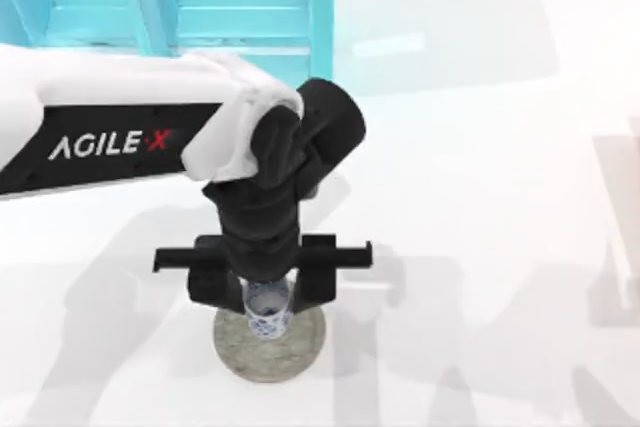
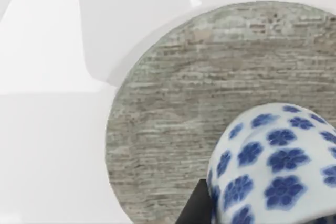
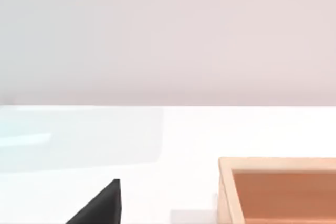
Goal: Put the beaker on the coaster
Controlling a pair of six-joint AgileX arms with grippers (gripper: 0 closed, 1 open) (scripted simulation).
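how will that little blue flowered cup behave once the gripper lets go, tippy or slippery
The cup looks glazed and rigid, so probably slick and chippable. It is narrow next to the grey disc beneath it, so it could tip if nudged. The left gripper flanks it.

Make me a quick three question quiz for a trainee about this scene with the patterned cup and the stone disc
1. True or false: the small white cup with blue flowers is over the flat round grey stone disc.
2. Which arm's claw flanks the cup? A) left B) right
3. Fill in: the right wrist view shows an orange-brown wooden ____ on the white table.

Key: 1 true. 2 A, the left claw, one finger beside the cup. 3 box.
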